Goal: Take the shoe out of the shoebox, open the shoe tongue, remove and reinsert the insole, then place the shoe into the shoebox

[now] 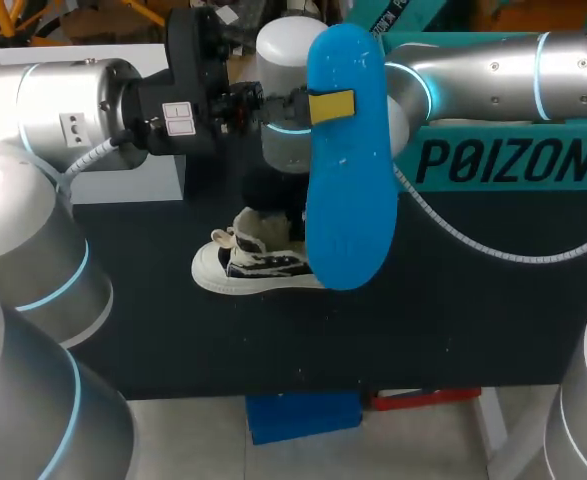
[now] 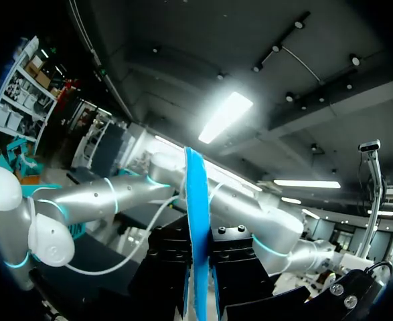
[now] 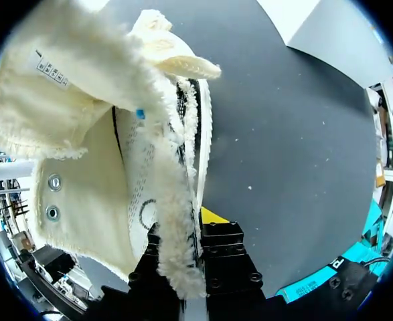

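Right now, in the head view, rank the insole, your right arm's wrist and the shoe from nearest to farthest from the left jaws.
1. The blue insole: clamped in the jaws of the left gripper, raised above the table.
2. The right arm's wrist: close behind the insole, also raised.
3. The shoe: farthest, down on the table below the insole.

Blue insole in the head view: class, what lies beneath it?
The shoe on the table: its toe and tongue show; its heel end is covered by the insole.
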{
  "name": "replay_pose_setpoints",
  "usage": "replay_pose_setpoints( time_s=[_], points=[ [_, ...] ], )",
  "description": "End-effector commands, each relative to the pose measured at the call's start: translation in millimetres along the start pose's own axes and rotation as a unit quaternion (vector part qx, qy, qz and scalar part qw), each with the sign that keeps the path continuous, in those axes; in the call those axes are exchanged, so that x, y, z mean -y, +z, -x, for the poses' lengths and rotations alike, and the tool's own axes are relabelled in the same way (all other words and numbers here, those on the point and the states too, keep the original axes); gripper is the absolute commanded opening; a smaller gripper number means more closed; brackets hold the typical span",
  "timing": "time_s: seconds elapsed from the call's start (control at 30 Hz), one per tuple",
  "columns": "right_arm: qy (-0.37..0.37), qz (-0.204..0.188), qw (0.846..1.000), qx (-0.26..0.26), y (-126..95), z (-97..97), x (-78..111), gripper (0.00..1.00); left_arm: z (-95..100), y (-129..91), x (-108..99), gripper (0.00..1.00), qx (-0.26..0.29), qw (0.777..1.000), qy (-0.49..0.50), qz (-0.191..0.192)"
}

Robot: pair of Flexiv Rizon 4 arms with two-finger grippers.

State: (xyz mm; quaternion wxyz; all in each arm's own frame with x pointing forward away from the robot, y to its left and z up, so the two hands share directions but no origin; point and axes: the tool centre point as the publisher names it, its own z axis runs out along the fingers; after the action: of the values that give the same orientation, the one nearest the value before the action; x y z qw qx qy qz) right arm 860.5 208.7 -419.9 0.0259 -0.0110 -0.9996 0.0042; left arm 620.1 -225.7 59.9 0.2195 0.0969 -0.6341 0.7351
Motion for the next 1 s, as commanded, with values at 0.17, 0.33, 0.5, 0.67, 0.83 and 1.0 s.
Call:
replay_pose_setpoints(
  time_s=[0.17, 0.33, 0.5, 0.67, 0.83, 1.0],
  points=[
    [0.049, -0.036, 0.998, 0.026, -9, -11.9, 0.6, 0.0, -0.7, 0, -1, 0.0, 0.001, 1.0, -0.001, 0.002],
    [0.239, -0.029, 0.97, 0.022, -64, -12.1, 11.6, 0.0, -0.7, 0, -1, 0.0, 0.001, 1.0, -0.001, 0.002],
    [0.447, -0.017, 0.894, 0.03, -87, -10.9, 29.8, 0.0, -0.7, 0, -1, 0.0, 0.001, 1.0, -0.001, 0.002],
    [0.611, 0.007, 0.791, 0.037, -91, -6.8, 45.9, 0.0, -0.7, 0, -1, 0.0, 0.001, 1.0, -0.001, 0.002],
    [0.668, 0.026, 0.743, 0.04, -89, -5.7, 47.4, 0.0, -0.7, 0, -1, 0.0, 0.001, 1.0, -0.001, 0.002],
    [0.72, 0.054, 0.69, 0.047, -96, -0.1, 46.9, 0.0, -0.7, 0, -1, 0.0, 0.001, 1.0, -0.001, 0.002]
  ],
)
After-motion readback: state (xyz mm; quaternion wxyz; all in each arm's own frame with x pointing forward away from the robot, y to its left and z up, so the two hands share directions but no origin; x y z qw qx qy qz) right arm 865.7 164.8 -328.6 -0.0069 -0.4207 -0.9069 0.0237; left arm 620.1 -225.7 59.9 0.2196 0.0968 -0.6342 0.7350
